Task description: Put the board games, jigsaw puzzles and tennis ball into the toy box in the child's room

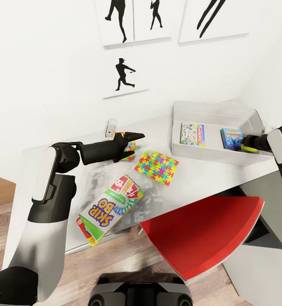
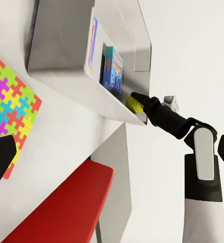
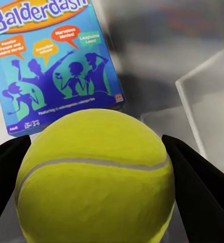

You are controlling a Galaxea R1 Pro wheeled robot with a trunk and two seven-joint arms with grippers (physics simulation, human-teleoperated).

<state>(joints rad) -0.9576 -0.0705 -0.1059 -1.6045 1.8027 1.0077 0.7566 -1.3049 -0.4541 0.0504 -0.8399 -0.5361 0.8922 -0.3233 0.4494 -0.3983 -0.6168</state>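
Gripping the tennis ball (image 3: 94,177) between both fingers, the right gripper (image 1: 246,145) is hovering over the toy box (image 1: 209,111) beside the blue Balderdash box (image 3: 51,66) — the left gripper (image 1: 134,137) is hanging over the table (image 1: 200,170), jaw state unclear.

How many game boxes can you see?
3. The Skip-Bo box lies on the table near its front edge. The Monopoly box and the blue Balderdash box lie inside the toy box.

You see: tennis ball (image 3: 94,177) yellow-green, pale seam | Balderdash box (image 3: 53,61) blue, purple silhouettes | puzzle (image 1: 156,167) pink-yellow-blue-green | Skip-Bo box (image 1: 110,208) green-yellow-red | chair (image 1: 204,233) red, lower right
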